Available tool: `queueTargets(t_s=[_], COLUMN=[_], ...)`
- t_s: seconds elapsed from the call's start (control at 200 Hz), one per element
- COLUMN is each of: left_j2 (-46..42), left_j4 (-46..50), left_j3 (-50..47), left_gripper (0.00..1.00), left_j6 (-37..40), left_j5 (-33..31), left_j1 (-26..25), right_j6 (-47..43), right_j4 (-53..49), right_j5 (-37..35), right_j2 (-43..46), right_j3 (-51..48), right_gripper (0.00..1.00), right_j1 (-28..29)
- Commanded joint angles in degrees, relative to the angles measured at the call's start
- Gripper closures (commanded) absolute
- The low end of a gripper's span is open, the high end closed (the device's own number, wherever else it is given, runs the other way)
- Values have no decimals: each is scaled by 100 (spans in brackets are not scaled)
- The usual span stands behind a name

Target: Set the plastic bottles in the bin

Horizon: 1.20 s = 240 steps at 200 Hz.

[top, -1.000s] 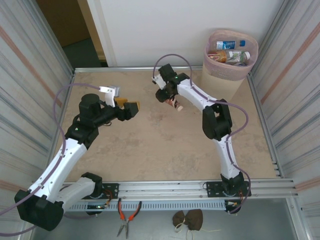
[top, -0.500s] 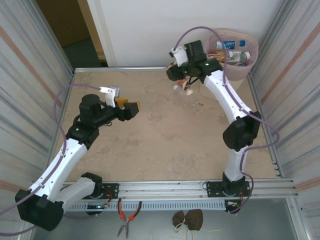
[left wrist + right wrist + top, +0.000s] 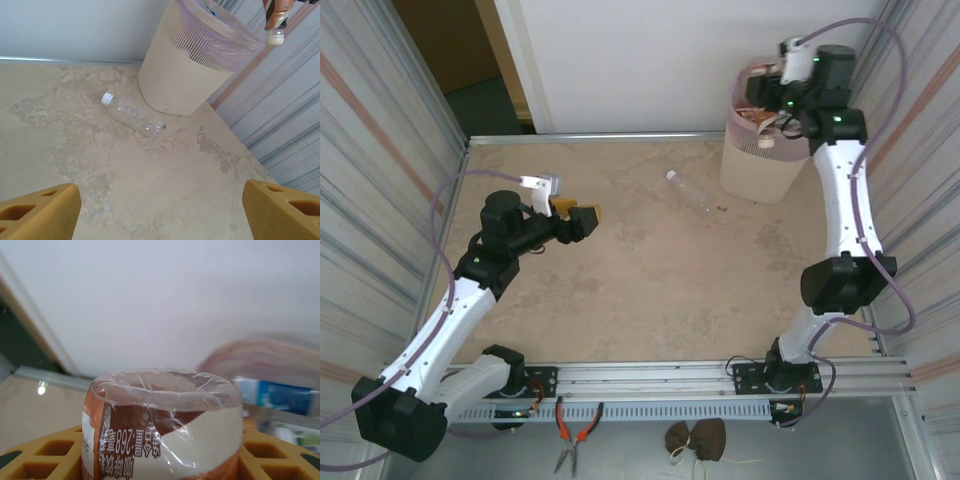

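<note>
Top external view: pinched in the right gripper [image 3: 770,124] above the bin [image 3: 760,176] at the far right corner of the tabletop [image 3: 620,290], the brown-labelled bottle [image 3: 766,139] should be released only once centred over the opening; the left gripper [image 3: 582,212] is seen spread.

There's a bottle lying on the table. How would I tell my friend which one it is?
Find the tall beige bin at the far right corner of the table. Just left of its base a clear bottle lies on its side. It has a white cap and no label, unlike the brown-labelled bottle held in the right claw above the bin.
</note>
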<state>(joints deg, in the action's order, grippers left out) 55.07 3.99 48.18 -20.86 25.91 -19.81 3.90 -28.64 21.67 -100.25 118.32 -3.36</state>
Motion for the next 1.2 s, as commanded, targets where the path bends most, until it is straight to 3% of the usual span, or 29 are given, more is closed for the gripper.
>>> queueTargets(t_s=[0.0,0.185,0.481,0.867,1.197], left_j2=[-67,-49,-54,-2,-34], left_j4=[-166,-144,-109,-144,-170], left_j3=[6,16,-1,-28,-17], left_gripper=[16,16,16,15,15], left_j6=[43,81,81,60,18], left_j5=[96,117,127,243,283], left_j1=[48,78,162,282,292], right_j6=[814,1224,1021,555,502], right_j4=[742,1079,875,946,664], right_j5=[360,202,-108,-639,-822], right_j2=[18,-548,-1409,-1069,-895], right_j3=[248,646,1062,-619,-435], right_gripper=[55,58,60,60,38], right_j1=[-376,-869,-1013,-980,-972])
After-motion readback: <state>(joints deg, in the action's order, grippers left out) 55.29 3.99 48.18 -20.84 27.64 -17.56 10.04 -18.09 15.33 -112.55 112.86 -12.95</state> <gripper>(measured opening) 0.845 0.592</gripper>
